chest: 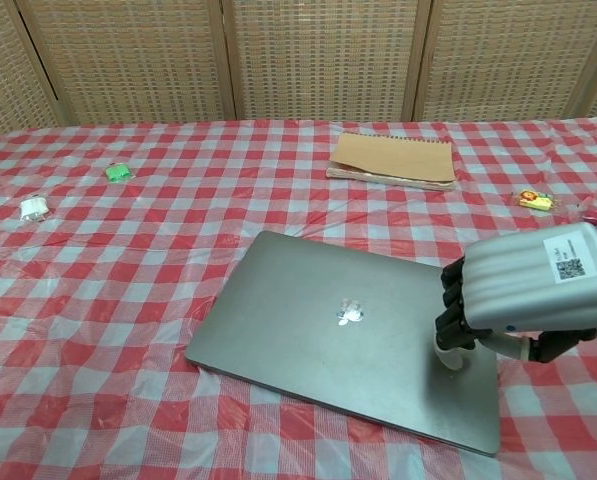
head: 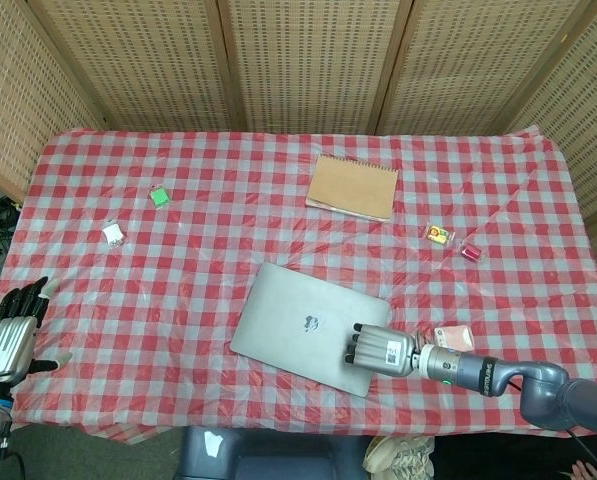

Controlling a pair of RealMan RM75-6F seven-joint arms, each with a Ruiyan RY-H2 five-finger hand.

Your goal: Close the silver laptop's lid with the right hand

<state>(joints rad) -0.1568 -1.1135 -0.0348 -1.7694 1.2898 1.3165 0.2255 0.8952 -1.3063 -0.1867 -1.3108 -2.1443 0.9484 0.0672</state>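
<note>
Silver laptop (chest: 328,325) lies lid-down flat on the checked tablecloth (head: 178,260), near the front edge, logo up. Your right hand (chest: 523,295) rests on the lid's right front corner, fingers curled down with tips touching the lid, grasping nothing. QR label on the back of the hand, not readable. Left hand (head: 6,335) over the table's left edge, fingers spread, holding nothing. Brown notebook (head: 352,187) lies behind the laptop; green item (head: 159,196), white item (head: 113,234), small packets (head: 438,234) scattered well apart.
</note>
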